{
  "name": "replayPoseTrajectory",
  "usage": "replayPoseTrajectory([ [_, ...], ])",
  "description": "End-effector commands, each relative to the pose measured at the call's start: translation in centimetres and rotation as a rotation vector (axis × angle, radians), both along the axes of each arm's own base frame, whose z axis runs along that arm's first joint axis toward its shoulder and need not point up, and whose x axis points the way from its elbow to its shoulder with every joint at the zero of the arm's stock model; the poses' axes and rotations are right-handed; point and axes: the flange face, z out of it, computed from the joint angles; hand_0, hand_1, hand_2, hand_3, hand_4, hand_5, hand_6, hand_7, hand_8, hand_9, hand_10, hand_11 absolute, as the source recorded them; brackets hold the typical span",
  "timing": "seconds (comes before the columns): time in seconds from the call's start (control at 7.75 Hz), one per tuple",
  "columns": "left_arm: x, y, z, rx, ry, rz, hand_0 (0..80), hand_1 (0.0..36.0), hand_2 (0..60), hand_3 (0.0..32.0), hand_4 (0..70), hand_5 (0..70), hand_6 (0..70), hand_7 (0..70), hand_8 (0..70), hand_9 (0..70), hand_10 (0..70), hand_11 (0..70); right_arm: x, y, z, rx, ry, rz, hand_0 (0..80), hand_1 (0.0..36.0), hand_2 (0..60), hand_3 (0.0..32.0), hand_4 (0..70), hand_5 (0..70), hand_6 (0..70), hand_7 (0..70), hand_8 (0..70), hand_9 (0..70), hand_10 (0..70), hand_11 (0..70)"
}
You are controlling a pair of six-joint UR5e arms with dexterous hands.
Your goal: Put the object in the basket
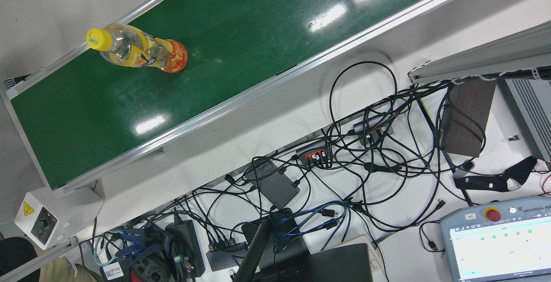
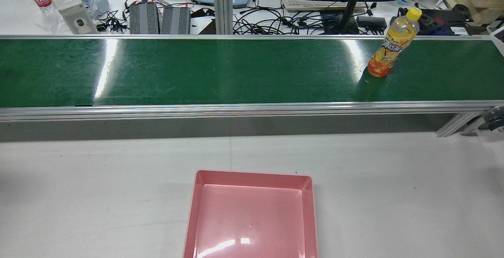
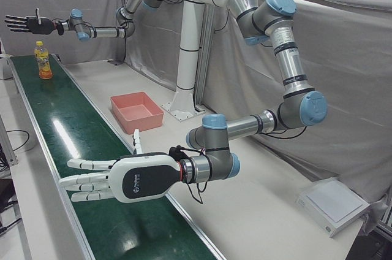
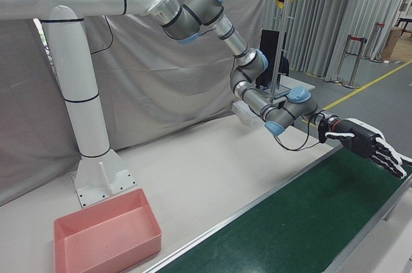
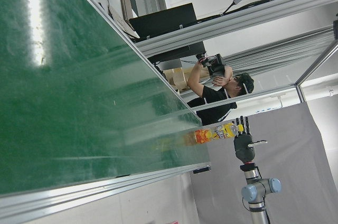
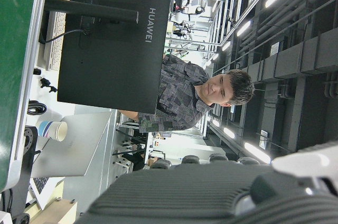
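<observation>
Bottle: the bottle stands upright on the belt, about midway between its rails.
Right robot hand: spread flat, empty, beyond the bottle, past the belt's end.
Left robot hand: spread, empty, over the belt's other end.
Basket: empty on the table, well apart from the bottle.

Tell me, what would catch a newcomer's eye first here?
Probably the long green belt running across the station, with one orange drink bottle with a yellow cap standing upright near its end on the robot's right. Next, two big white arms reaching out with spread hands: the white left hand and the black right hand, neither holding anything. On the grey table sits an empty pink basket.
</observation>
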Motion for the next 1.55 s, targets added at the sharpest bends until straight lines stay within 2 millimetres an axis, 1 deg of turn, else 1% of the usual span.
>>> replayPoseTrajectory([
  [0.0,0.00,-0.02,-0.02,0.000,0.000,0.000,46.5,2.2,0.0,0.0,16.9,13.0,0.0,0.0,8.4,11.6,5.9,9.1,0.00,-0.04,-0.04,0.001,0.000,0.000,0.0,0.0,0.0,0.0,0.0,0.0,0.0,0.0,0.0,0.0,0.0,0.0],
  [1.42,-0.01,-0.04,-0.06,0.003,0.001,-0.001,46.2,2.2,0.0,0.0,16.2,13.2,0.0,0.0,8.7,12.2,5.5,8.5,0.00,-0.03,-0.04,0.001,0.000,0.000,0.0,0.0,0.0,0.0,0.0,0.0,0.0,0.0,0.0,0.0,0.0,0.0],
])
